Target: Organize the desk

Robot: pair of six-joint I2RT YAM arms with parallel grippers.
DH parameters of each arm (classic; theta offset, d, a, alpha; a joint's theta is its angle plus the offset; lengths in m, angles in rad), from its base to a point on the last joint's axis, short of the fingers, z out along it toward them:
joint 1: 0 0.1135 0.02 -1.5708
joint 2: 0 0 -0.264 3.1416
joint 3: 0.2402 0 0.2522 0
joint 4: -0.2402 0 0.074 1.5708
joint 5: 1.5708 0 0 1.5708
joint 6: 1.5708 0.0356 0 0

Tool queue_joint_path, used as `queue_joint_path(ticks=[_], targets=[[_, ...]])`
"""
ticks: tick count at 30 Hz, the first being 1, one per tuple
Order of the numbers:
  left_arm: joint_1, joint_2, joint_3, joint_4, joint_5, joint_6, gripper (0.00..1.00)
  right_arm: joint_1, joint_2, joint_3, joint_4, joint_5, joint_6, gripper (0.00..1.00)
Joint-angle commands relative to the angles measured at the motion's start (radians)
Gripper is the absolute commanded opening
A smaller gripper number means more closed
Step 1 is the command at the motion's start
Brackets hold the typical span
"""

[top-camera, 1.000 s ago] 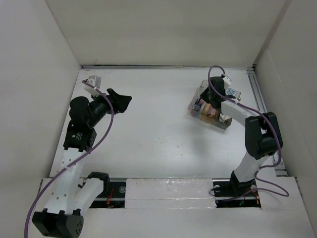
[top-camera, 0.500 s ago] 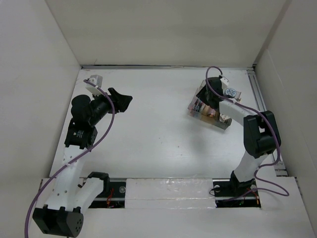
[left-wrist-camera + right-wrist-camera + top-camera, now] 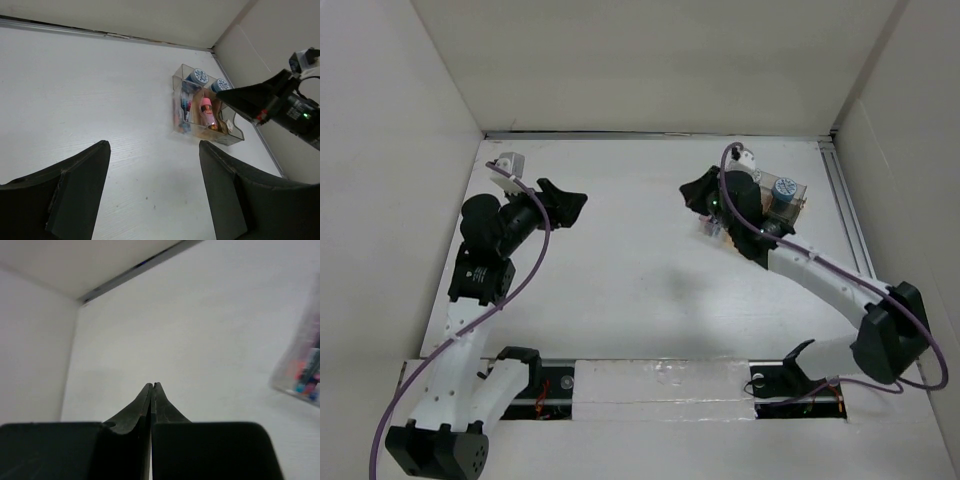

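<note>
The desk (image 3: pixel 640 270) is a flat white tabletop walled by white panels. A small clear compartmented tray (image 3: pixel 790 200) stands at its back right, holding a blue-capped item (image 3: pixel 783 188) and small coloured things; my right arm hides part of it. My right gripper (image 3: pixel 692 193) is shut and empty, just left of the tray above the desk. In the right wrist view its tips (image 3: pixel 152 385) are pressed together, with the tray (image 3: pixel 302 375) at the right edge. My left gripper (image 3: pixel 567 205) is open and empty at the back left. The left wrist view shows the tray (image 3: pixel 186 114) and the right gripper (image 3: pixel 240 97).
A metal rail (image 3: pixel 847 210) runs along the desk's right edge. White wall panels (image 3: pixel 650 70) close the back and sides. The arm bases and cables (image 3: pixel 790 380) sit at the near edge.
My right arm has stretched out and swung left, carrying its shut gripper from over the tray to just left of it. The left arm has hardly moved.
</note>
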Motion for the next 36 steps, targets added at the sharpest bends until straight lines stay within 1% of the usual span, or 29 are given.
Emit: queue_joint_path(ticks=[1,2,3,4,5,7,10,11,12,13,14,17,20,25,26,36], targets=[[0.004,-0.05,0.011,0.041,0.005,0.008,0.69,0.122,-0.082,-0.03,0.113,-0.061,-0.1,0.0],[0.004,-0.054,0.011,0.041,0.001,0.003,0.7,0.154,-0.1,-0.044,0.142,-0.076,-0.115,0.0],[0.004,-0.054,0.012,0.038,-0.007,0.002,0.71,0.213,-0.12,-0.082,0.165,-0.104,-0.144,0.0],[0.004,-0.061,0.012,0.038,-0.004,0.002,0.72,0.241,-0.149,-0.102,0.188,-0.157,-0.157,0.0],[0.004,-0.064,0.012,0.038,-0.006,0.002,0.73,0.266,-0.157,-0.121,0.216,-0.175,-0.164,0.0],[0.004,-0.071,0.015,0.038,-0.015,-0.001,0.73,0.333,-0.166,-0.151,0.214,-0.196,-0.174,0.0],[0.004,-0.079,0.015,0.038,-0.024,-0.004,0.74,0.398,-0.156,-0.193,0.213,-0.219,-0.169,0.12],[0.004,-0.088,0.012,0.039,-0.024,-0.006,0.74,0.425,-0.128,-0.211,0.228,-0.234,-0.158,0.26],[0.004,-0.088,0.012,0.039,-0.024,-0.006,0.74,0.426,-0.128,-0.211,0.228,-0.235,-0.158,0.26],[0.004,-0.096,0.009,0.041,-0.029,-0.007,0.74,0.455,-0.113,-0.214,0.228,-0.241,-0.155,0.31],[0.004,-0.097,0.009,0.041,-0.033,-0.01,0.74,0.473,-0.084,-0.214,0.224,-0.23,-0.148,0.38],[0.004,-0.11,0.006,0.041,-0.035,-0.01,0.75,0.537,-0.035,-0.216,0.231,-0.183,-0.125,0.47],[0.004,-0.128,-0.002,0.054,-0.045,-0.015,0.75,0.587,0.045,-0.184,0.215,-0.14,-0.112,0.52],[0.004,-0.145,-0.006,0.062,-0.044,-0.017,0.75,0.624,0.174,-0.119,0.172,-0.097,-0.108,0.53],[0.004,-0.137,-0.003,0.061,-0.048,-0.017,0.75,0.637,0.194,-0.089,0.135,-0.077,-0.117,0.53],[0.004,-0.117,-0.006,0.062,-0.029,-0.017,0.74,0.648,0.226,-0.066,0.121,0.003,-0.164,0.52]])
